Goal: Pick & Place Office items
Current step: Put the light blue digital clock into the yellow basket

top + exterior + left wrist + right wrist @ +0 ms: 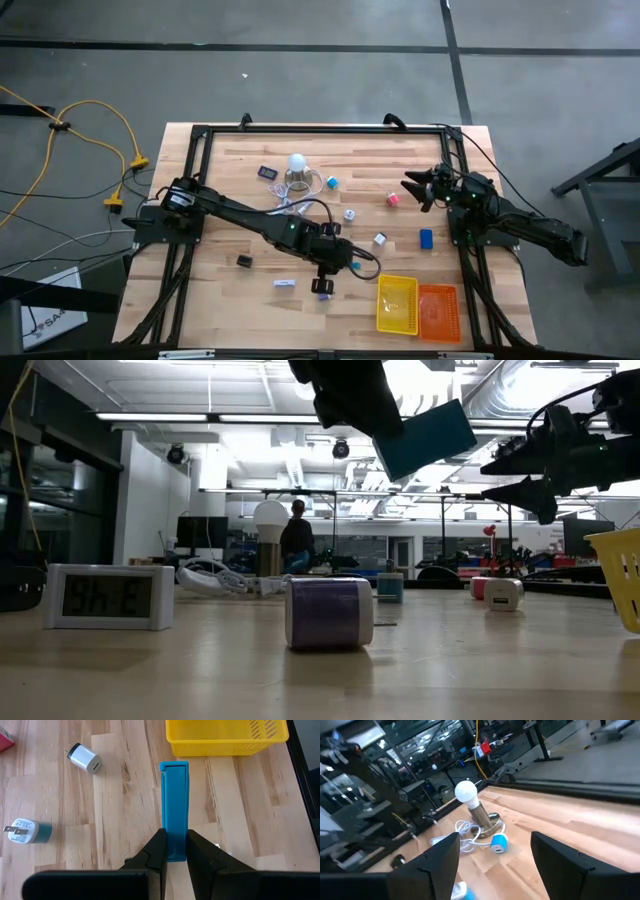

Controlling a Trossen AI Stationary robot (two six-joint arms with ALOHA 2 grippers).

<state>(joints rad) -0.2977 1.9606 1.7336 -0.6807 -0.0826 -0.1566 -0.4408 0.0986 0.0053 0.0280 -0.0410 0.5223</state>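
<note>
**Left arm holds teal piece near yellow tray**

The left arm stretches diagonally across the table toward five o'clock, its left gripper (175,851) clamped on a flat teal block (174,805) raised above the wood, tip pointing at the yellow tray (225,742). The right gripper (415,187) hangs at three o'clock, fingers spread wide, holding nothing, pointing toward nine o'clock. A white charger plug (84,758) lies on the table nearby.

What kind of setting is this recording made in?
Most likely a robotics lab or open workshop: a wooden table in a black frame on a bare concrete floor, with exposed ceiling ducts and equipment benches behind.
</note>
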